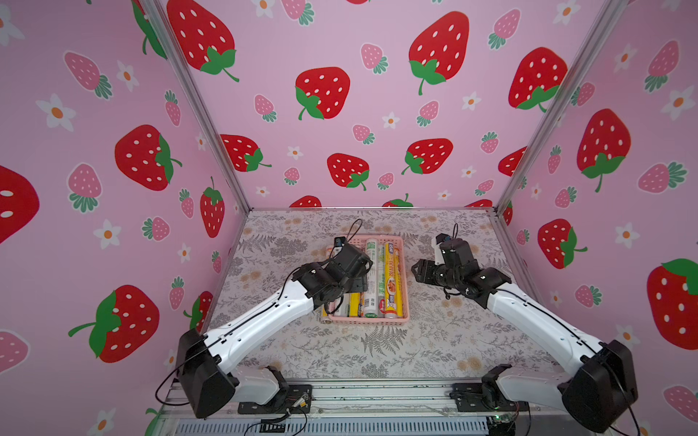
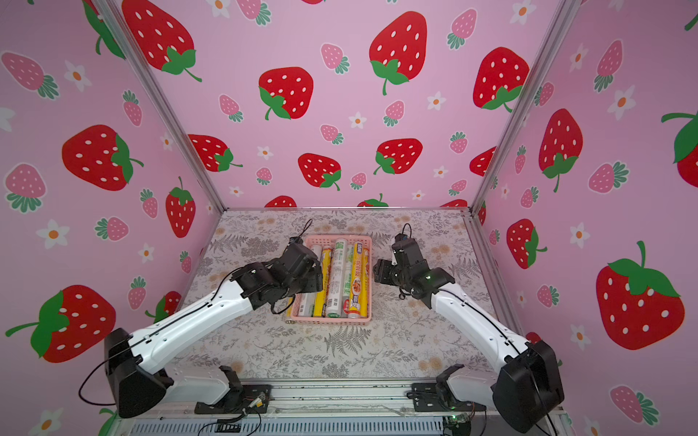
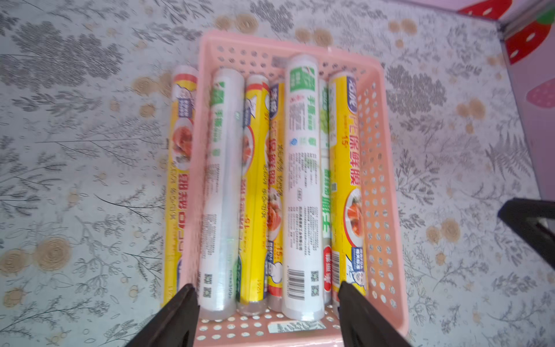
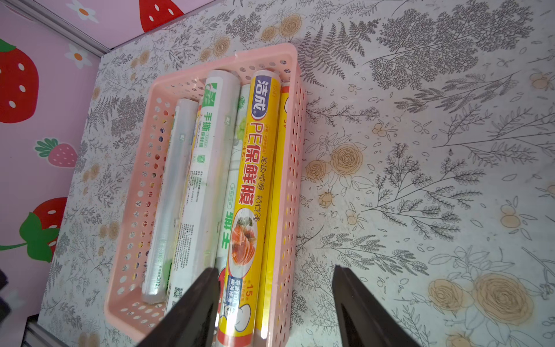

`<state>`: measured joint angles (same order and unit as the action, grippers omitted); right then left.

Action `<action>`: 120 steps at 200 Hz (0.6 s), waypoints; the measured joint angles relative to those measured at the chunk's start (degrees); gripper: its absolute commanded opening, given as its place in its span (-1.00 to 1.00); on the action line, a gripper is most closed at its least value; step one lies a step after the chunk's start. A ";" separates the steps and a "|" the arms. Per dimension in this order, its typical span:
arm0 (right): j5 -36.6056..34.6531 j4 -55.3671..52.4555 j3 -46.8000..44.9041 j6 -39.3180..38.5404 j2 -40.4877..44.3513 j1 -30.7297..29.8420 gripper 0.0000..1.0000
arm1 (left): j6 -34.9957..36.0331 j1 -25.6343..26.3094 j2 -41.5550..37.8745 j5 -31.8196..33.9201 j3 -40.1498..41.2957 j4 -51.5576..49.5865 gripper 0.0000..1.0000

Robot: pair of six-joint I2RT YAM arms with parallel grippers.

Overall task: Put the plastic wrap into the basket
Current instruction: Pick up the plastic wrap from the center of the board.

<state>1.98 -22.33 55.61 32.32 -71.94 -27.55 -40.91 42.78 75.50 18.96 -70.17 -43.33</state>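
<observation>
Inside the basket [image 3: 379, 195], most plastic wrap rolls [image 3: 300, 180] were seen stacked; one yellow roll [image 3: 178, 180] was left outside, just beside its wall. Both the left gripper [image 3: 265, 287] and the right gripper [image 4: 275, 269] were held spread, empty.

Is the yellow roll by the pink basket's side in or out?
Out. The yellow roll lies on the table beside the basket, outside its wall.

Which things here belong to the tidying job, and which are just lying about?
Job: pink basket; rolls of plastic wrap lying inside it; one yellow roll still outside, on the table beside it.
Just there: floral table cover; strawberry walls.
</observation>
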 measured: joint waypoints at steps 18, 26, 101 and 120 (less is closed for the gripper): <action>1.20 0.09 0.07 0.04 -0.61 0.02 0.28 | 0.61 -5.35 -2.05 1.62 3.26 -1.70 0.54; 1.86 0.17 0.04 0.15 -0.70 0.00 0.28 | 0.85 -7.39 -2.40 1.99 5.16 -2.23 0.54; 3.89 1.38 0.68 0.92 -2.82 -0.04 0.28 | 3.72 -21.53 -0.92 -8.63 18.08 4.83 0.51; 3.65 1.27 0.68 0.92 -2.82 -0.04 0.28 | 4.79 -22.56 1.95 -11.10 18.53 8.13 0.50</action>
<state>5.63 -21.06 56.29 33.23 -74.76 -27.59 -36.12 20.23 77.45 7.86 -51.64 -35.20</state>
